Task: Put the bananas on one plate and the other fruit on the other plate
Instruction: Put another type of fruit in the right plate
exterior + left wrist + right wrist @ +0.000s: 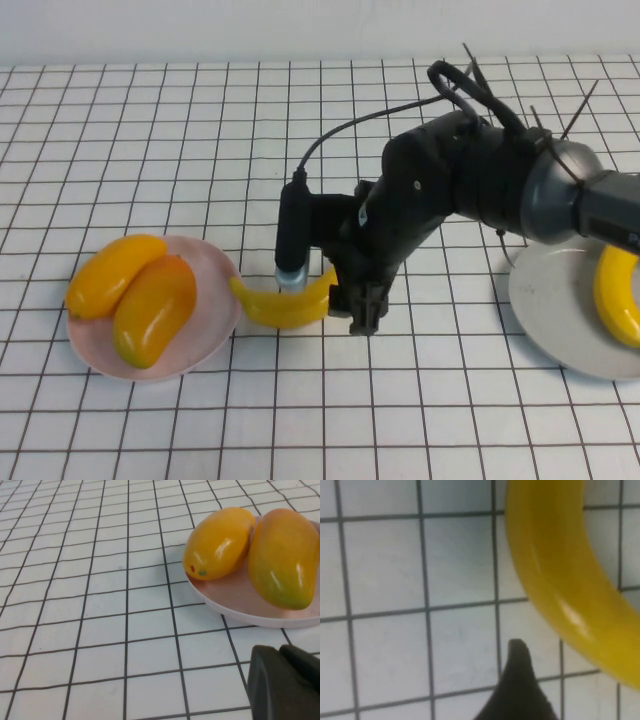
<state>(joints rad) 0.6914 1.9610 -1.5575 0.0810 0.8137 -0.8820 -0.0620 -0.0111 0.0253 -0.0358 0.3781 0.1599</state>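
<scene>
We are lowering our right gripper (362, 312) over the curved yellow plastic banana (285, 303); grip unclear. Off-centre closing risks rolling it toward nine o'clock's pale pink plate (222, 330). Left gripper (285, 680) is idling nearby.

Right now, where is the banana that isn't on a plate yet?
In the high view the loose curved yellow banana lies on the gridded table centre, just right of the pale pink plate, with the right gripper at its right end; the left gripper is out of frame.
</scene>
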